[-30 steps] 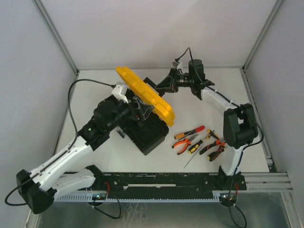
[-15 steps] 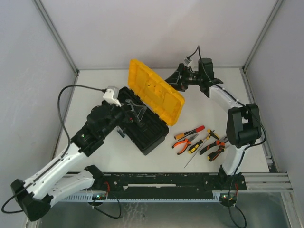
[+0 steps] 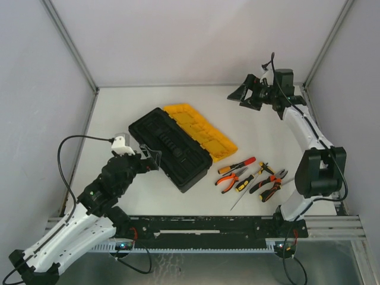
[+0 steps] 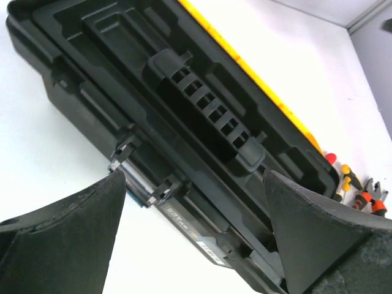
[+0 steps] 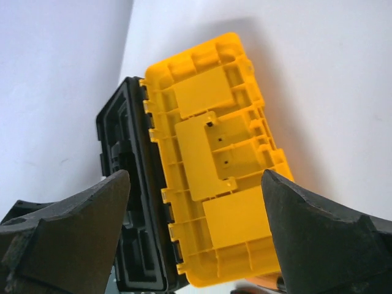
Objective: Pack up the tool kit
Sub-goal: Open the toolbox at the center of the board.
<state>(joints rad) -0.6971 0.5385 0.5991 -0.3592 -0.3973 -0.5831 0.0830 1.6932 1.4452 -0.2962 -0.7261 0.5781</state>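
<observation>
The tool kit's black toolbox lies open mid-table with its black inner tray showing. Its yellow lid is folded back flat on the table, inside face up. Orange- and yellow-handled pliers and screwdrivers lie loose on the table to the right of the box. My left gripper hangs open just off the box's near-left side, holding nothing. My right gripper is open and empty at the back right, apart from the lid.
White walls close in the table on three sides. The black rail with the arm bases runs along the near edge. A second pair of pliers lies close to the right arm's base.
The yellow lid has swung from upright to flat on the table. My right gripper opened, let go of it and drew back to the right. My left arm pulled back toward the near left.
</observation>
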